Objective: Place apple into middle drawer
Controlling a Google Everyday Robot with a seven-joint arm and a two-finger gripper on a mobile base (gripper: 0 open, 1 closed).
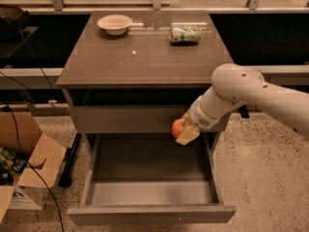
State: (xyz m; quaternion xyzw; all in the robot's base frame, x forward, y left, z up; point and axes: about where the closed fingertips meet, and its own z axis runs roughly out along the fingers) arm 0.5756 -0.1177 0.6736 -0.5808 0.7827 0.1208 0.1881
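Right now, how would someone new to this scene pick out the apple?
Start at the brown cabinet with its middle drawer pulled open. Above that drawer's right rear, the white arm's gripper holds the apple. It is the only round red thing; the can and bowl sit on top.

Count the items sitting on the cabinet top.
2: a bowl at the back left, a crushed can at the back right. The gripper holds the apple above the open middle drawer.
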